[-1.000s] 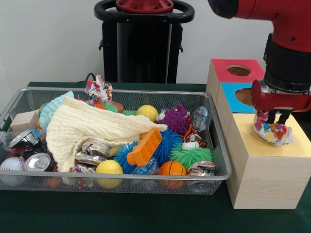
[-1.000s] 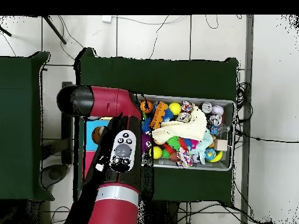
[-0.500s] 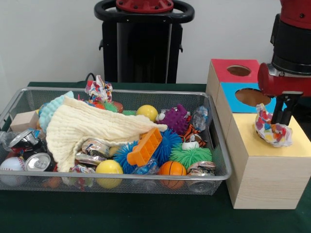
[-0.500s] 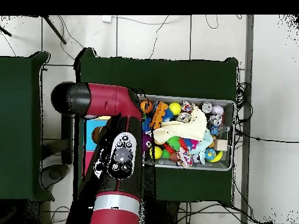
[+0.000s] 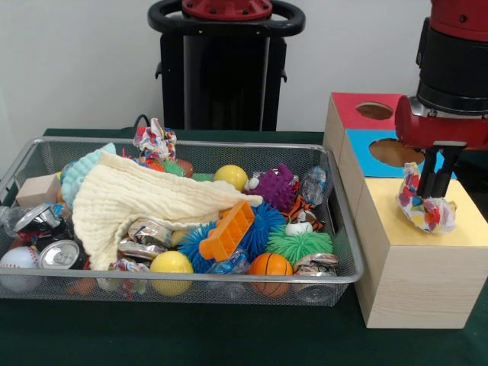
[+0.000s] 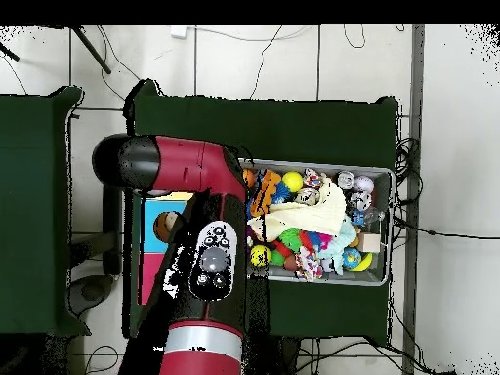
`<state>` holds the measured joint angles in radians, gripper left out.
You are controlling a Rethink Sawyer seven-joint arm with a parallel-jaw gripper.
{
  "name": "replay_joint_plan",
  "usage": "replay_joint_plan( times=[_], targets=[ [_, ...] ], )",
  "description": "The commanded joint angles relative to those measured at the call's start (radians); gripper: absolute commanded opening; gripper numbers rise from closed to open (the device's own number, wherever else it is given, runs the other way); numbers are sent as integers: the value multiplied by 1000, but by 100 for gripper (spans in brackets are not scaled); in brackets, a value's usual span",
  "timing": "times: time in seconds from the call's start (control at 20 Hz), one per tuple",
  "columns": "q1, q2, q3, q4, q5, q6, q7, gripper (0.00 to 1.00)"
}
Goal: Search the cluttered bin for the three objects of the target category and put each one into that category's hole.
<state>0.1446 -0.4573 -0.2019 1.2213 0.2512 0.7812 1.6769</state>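
A crumpled wad of colourful patterned paper (image 5: 427, 210) lies on the yellow top of the nearest wooden box (image 5: 465, 229). My gripper (image 5: 436, 181) hangs just above the wad, at its upper edge; one flap of the wad sticks up beside it. No hole shows in the yellow top. A similar colourful wad (image 5: 155, 141) sits on the far rim of the wire bin (image 5: 183, 284). In the overhead view my arm (image 6: 210, 259) covers the gripper and most of the boxes.
Behind the yellow box stand a blue-topped box (image 5: 364, 146) and a red-topped box (image 5: 352, 103), each with a round hole. The bin holds a cream cloth (image 5: 137, 202), balls, spiky toys, an orange block (image 5: 227, 230), crushed cans and a wooden block (image 5: 38, 189).
My gripper has lifted off the wad, swung a little right, then come back left. The wad stays on the yellow top, hardly moved.
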Motion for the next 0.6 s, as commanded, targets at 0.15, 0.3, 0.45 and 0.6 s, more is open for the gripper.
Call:
replay_joint_plan(
  times=[0.15, 0.3, 0.45, 0.6],
  targets=[
    [-45, -13, 88, 64, 35, 102, 165, 0],
    [-37, -9, 90, 55, 41, 107, 179, 0],
    [-29, -11, 84, 52, 43, 110, 189, 0],
    [-24, 6, 75, 29, 34, 109, 194, 0]
  ],
)
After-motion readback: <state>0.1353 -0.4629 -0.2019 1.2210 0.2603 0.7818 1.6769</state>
